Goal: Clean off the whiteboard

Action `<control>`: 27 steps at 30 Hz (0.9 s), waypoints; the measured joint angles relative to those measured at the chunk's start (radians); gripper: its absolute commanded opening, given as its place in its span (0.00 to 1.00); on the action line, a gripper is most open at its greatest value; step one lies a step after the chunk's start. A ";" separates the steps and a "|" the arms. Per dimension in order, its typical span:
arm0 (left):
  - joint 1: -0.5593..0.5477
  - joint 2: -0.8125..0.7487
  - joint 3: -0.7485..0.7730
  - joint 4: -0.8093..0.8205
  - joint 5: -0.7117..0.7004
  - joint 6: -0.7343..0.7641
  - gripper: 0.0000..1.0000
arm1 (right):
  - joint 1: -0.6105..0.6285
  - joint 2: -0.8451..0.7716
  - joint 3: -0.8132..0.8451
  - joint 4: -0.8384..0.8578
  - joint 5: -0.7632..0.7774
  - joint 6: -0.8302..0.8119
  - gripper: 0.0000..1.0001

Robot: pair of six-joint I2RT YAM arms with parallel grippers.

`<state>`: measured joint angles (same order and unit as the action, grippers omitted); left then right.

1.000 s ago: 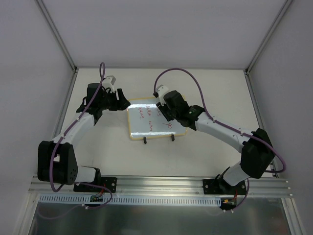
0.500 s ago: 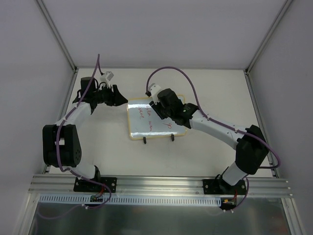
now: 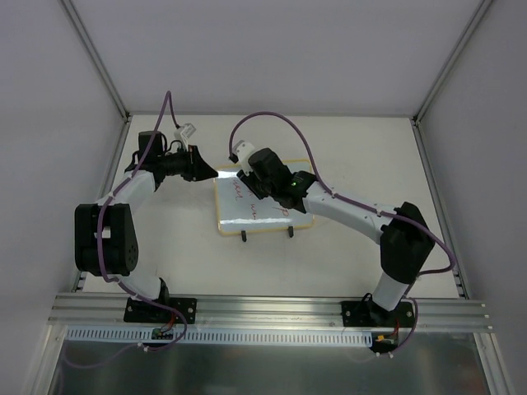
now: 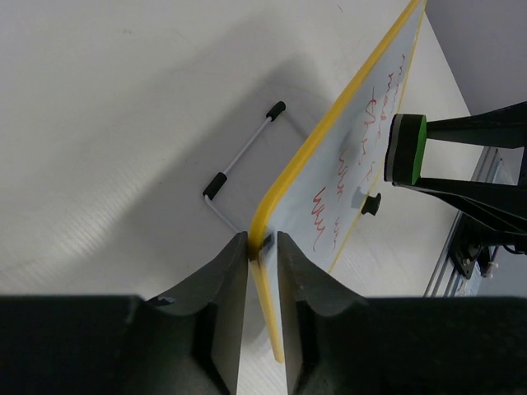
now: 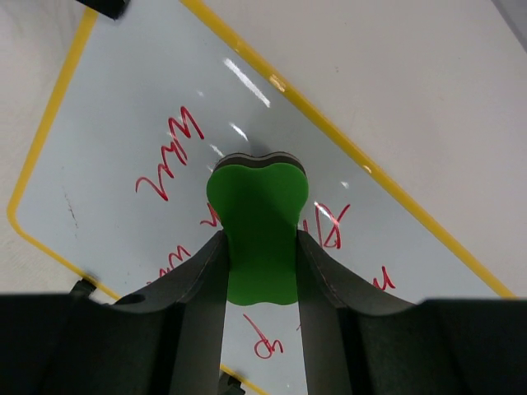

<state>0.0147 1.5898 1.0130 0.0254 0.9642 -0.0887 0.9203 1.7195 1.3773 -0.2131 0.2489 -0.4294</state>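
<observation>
**Item 1.** Small rectangular whiteboard, yellow-framed, bearing red handwriting. It is sitting on the white bench, propped on a thin metal wire stand with black tips.

**Item 2.** Left pincer, black. It is reaching the whiteboard's left edge, with its jaws closing tight on the yellow frame from both sides, one on each face.

**Item 3.** Right pincer, black. It is gripping a green foam eraser and holding it over the whiteboard's written face, amid the red handwriting. Whether the eraser is touching the whiteboard cannot be told.
</observation>
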 measured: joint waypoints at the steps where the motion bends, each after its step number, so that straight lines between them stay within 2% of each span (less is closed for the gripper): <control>1: 0.000 0.001 0.000 0.000 0.002 0.000 0.18 | 0.003 0.010 0.013 0.000 0.004 -0.001 0.14; 7: 0.006 0.003 0.000 0.000 0.021 0.003 0.05 | 0.033 0.092 0.089 0.008 0.054 -0.005 0.11; 9: 0.006 0.003 0.000 0.000 0.023 0.004 0.00 | 0.043 0.124 0.113 0.009 0.076 -0.006 0.06; 12: 0.006 0.003 -0.002 0.001 0.024 0.006 0.00 | 0.060 0.174 0.152 0.019 0.111 -0.006 0.00; 21: 0.006 0.003 -0.016 0.022 0.022 0.030 0.00 | 0.102 0.229 0.167 0.074 0.201 0.042 0.00; 27: 0.006 0.005 -0.020 0.027 0.021 0.045 0.00 | 0.143 0.184 0.016 0.172 0.253 0.135 0.00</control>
<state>0.0212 1.5951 0.9932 0.0525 0.9855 -0.0433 1.0634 1.9038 1.3933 -0.0406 0.5014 -0.2943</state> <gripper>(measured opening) 0.108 0.380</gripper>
